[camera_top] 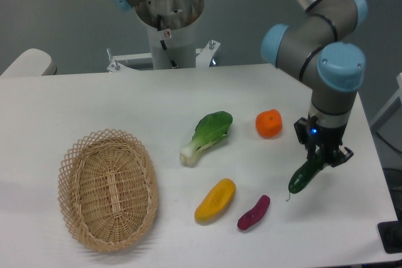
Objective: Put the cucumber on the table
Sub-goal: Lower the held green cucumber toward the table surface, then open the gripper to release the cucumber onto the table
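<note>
The gripper (322,155) clenches the cucumber (305,174) by its top end — stiff, light, probably slick-skinned — hanging tilted right of the sweet potato (254,212), over the bench (94,101).

Dark green cucumber (304,176) hangs tilted, stem-tail down; white table (94,101) beneath.

Robotics lab, industrial arm (320,42) on pedestal, white table (94,105), plain grey wall (56,10)
</note>
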Available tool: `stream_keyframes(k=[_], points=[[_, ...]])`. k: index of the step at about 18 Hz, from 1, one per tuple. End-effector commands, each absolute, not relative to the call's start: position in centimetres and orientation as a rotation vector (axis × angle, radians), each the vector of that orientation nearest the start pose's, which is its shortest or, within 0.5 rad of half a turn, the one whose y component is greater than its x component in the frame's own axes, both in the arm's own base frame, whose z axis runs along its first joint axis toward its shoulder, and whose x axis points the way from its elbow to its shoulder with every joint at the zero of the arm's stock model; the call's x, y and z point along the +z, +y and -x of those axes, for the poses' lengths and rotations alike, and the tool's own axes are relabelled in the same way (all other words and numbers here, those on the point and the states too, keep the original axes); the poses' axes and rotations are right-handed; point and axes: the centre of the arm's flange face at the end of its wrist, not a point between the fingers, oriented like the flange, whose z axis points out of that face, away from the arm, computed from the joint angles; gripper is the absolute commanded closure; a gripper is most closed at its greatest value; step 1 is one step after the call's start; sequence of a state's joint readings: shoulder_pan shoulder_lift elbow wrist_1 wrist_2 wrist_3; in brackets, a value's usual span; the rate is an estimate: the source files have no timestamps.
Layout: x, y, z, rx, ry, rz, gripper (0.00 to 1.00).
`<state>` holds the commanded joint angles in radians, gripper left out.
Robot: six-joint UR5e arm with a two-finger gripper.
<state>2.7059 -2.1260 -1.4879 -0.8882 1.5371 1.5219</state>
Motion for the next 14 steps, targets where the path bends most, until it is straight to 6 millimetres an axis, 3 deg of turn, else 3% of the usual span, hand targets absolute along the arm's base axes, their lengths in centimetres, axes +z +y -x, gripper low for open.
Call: stream_keyframes(k=[6,14], points=[[22.5,42.0,57.3,0.215,0.483,3.022,0.80],[20.4,41.8,56.8,0.159,0.485,3.042,0.72]])
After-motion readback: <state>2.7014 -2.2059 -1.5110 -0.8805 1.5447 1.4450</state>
